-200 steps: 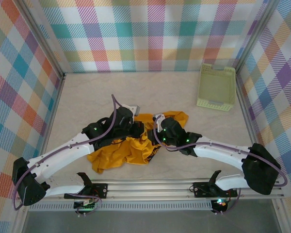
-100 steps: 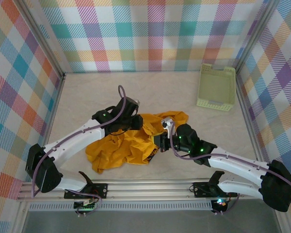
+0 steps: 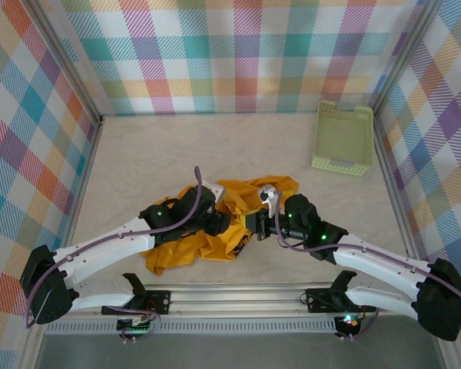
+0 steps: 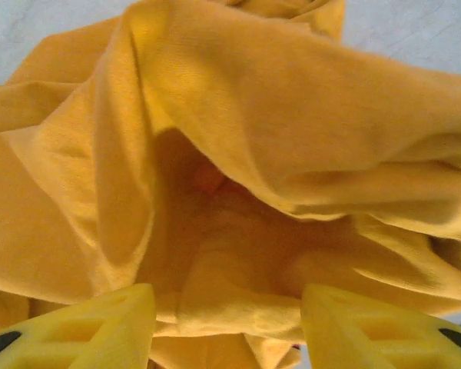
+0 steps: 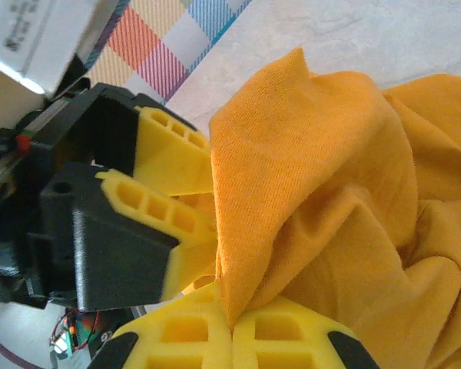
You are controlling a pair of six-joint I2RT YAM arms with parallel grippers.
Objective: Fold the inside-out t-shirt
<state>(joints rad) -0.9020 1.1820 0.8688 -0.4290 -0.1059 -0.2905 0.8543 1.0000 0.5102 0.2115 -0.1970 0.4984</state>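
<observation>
The inside-out t-shirt (image 3: 180, 250) lies crumpled in a mustard heap at the near middle of the table, a bit of its dark print (image 3: 244, 244) showing at the near right edge. My left gripper (image 3: 224, 223) is pushed into the heap from the left. In the left wrist view that gripper (image 4: 229, 330) is open, its yellow fingers (image 4: 100, 327) well apart, with folds of the shirt (image 4: 276, 138) lying in and beyond the gap. My right gripper (image 3: 250, 224) meets it from the right. It (image 5: 232, 327) is shut on a raised fold of the shirt (image 5: 307, 154). The left gripper's fingers (image 5: 169, 157) sit just beside that fold.
A pale green plastic basket (image 3: 343, 138) stands at the far right of the table by the checkered wall (image 3: 230, 54). Bare beige tabletop (image 3: 154, 154) stretches behind and to the left of the shirt. The rail (image 3: 238, 296) carrying the arm bases runs along the near edge.
My left gripper has opened, letting go of the cloth, and has slid nearer into the heap. The right gripper stayed shut on its fold and shifted slightly right.
</observation>
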